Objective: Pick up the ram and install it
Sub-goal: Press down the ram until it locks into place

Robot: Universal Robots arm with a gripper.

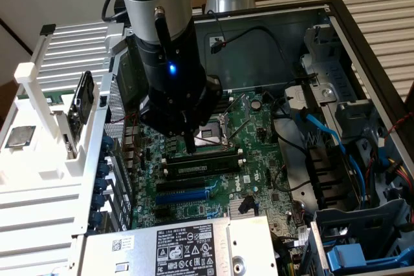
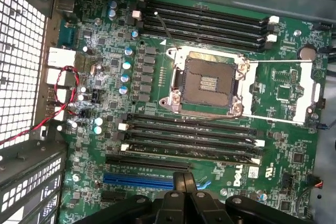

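The ram [image 1: 202, 167] is a long dark stick standing on edge in one of the black memory slots, on the side of the open processor socket [image 1: 210, 135] nearer the power supply. In the wrist view the ram [image 2: 191, 151] sits in the slot of that bank farthest from the socket [image 2: 207, 85], between pale end clips. My gripper [image 1: 190, 146] hangs just above the slot bank, between the socket and the ram. Its fingers are shut together with nothing between them. In the wrist view the gripper [image 2: 184, 186] points at the board beside the ram.
The motherboard [image 1: 259, 159] lies inside an open computer case [image 1: 336, 24]. A power supply [image 1: 187, 247] sits at the front, with cables and drive cages at the exterior view's right. A white rack [image 1: 45, 153] at the left holds a silver processor chip [image 1: 19, 136].
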